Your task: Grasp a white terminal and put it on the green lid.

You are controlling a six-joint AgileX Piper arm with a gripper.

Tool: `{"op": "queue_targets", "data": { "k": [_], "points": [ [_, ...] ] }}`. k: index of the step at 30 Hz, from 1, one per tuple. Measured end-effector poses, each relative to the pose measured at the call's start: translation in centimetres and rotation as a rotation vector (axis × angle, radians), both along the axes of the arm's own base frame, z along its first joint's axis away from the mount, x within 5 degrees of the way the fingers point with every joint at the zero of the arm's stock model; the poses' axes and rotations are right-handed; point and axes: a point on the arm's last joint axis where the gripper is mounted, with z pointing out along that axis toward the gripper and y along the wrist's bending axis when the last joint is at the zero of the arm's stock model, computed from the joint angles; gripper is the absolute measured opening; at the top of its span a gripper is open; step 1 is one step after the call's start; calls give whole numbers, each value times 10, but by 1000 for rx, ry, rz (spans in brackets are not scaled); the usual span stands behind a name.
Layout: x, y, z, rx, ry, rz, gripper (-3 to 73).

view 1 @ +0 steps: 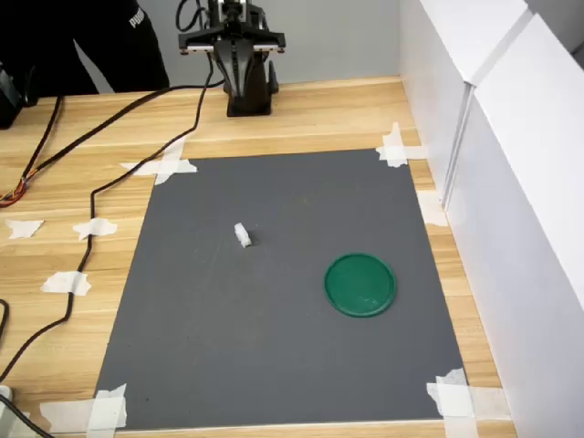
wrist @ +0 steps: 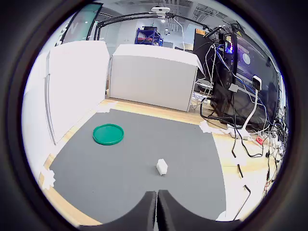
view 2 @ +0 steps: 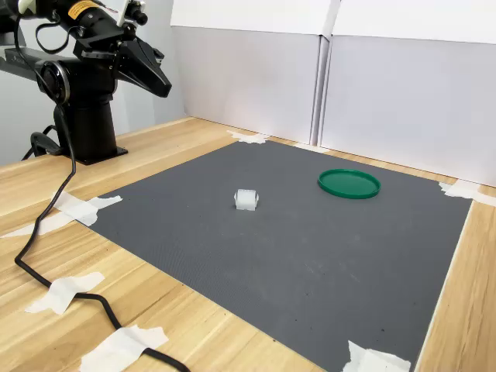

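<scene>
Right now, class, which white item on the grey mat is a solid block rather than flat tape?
The white terminal, standing alone mid-mat; the tape pieces lie flat at the corners.

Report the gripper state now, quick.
Gripper: closed and empty, raised near the arm's base; the white terminal lies untouched on the grey mat.

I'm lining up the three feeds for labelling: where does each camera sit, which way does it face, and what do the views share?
First exterior view: high, opposite the arm's base, looking down the gray mat toward it.
Second exterior view: low at a mat corner, facing the white panels; the arm is at the second exterior view's upper left, gripper raised.
Wrist view: on the arm, looking over shut fingertips across the mat.
All three show the white terminal lying apart from the green lid.
</scene>
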Motion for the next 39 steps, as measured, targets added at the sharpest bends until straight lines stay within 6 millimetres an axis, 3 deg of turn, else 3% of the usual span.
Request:
{"op": "queue_targets", "data": {
  "k": [33, 39],
  "points": [
    [0, 0, 0, 0, 4, 0, -16],
    [11, -1, -7, -49, 113, -4, -16]
  ]
}}
